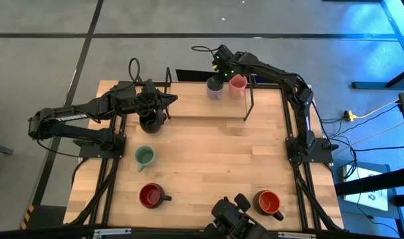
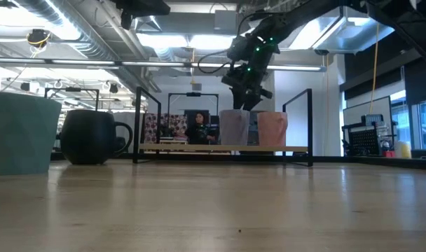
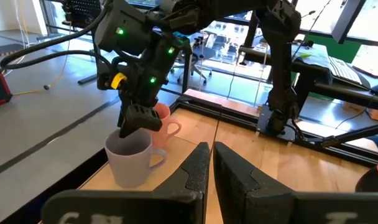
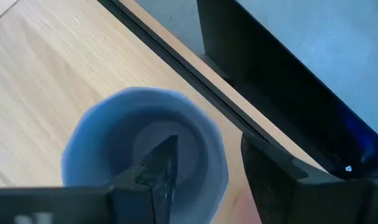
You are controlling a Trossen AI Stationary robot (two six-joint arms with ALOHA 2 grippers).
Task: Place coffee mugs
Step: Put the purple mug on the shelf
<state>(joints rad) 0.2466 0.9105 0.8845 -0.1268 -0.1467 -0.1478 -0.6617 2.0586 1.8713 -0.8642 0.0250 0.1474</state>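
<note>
Lavender mug [image 1: 214,89] is standing upright at the table's far edge, just beside the pink mug [image 1: 238,84], on a low rack. The right gripper [image 1: 220,74] is reaching straight down onto it, one finger inside the rim and one outside (fingers straddling the wall, contact not discernible). The left gripper [image 1: 163,101] is hovering closed over the black mug [image 1: 150,121] near the far left corner. Green mug [image 1: 144,157] and two red mugs [image 1: 151,195] are sitting nearer the front edge.

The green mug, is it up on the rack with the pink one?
No, the green mug sits alone on the table, far from the pink mug.
</note>
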